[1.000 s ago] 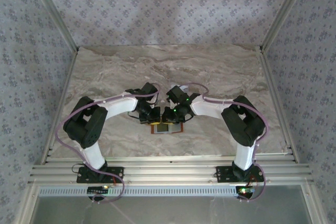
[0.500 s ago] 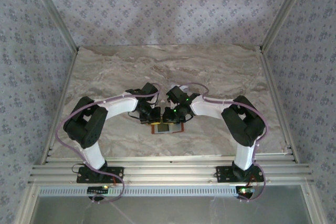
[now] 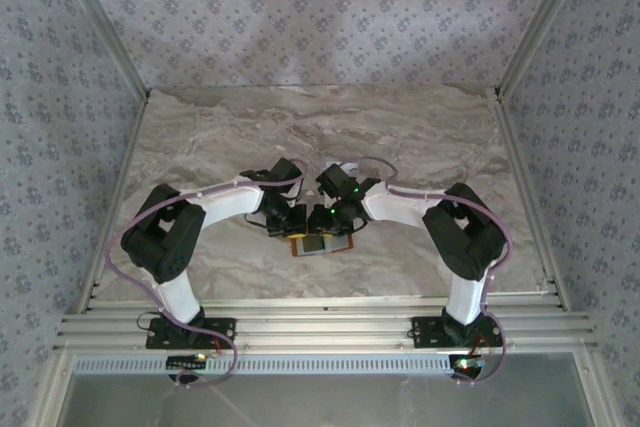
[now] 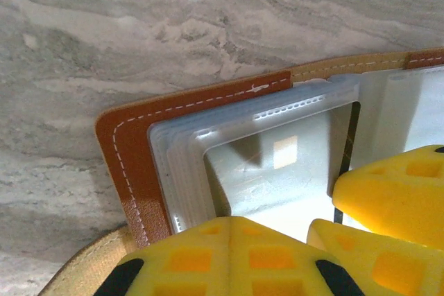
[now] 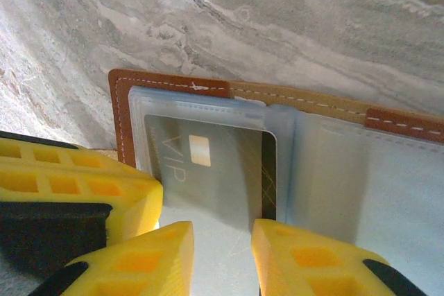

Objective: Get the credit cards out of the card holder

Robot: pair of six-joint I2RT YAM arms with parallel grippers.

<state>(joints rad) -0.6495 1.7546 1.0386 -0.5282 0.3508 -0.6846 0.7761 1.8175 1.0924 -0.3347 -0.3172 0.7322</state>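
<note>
Left pincer: the left gripper (image 4: 229,247) has its yellow fingers pressed together. Its tips sit on the near left edge of the wallet. I cannot tell whether anything is pinched between them.
Right pincer: the right gripper (image 5: 222,254) has its yellow fingers (image 5: 312,261) parted by a modest gap. They are poised over the middle of the left-hand sleeve, and nothing is visibly clamped between them.
Pincers together: they are just beside each other, both over the left half of the wallet.
Container: the brown leather bifold card holder with white stitching (image 5: 122,123) lies opened flat on the table, inner faces up.
Left half: a stack of clear, frosted plastic sleeves (image 4: 182,171).
Contents: a dark grey credit card with "VIP" lettering and a small gold chip (image 5: 215,171) lies inside the top sleeve and is seen through the plastic.
Right half: pale frosted sleeves; I cannot tell what they hold.
Surroundings: a grey marble-patterned table (image 3: 400,137), where the wallet sits between the two arms near the front edge.
Change since a second ago: from above, the wallet lies in the same spot and both arms hold nearly the same posture over it.
</note>
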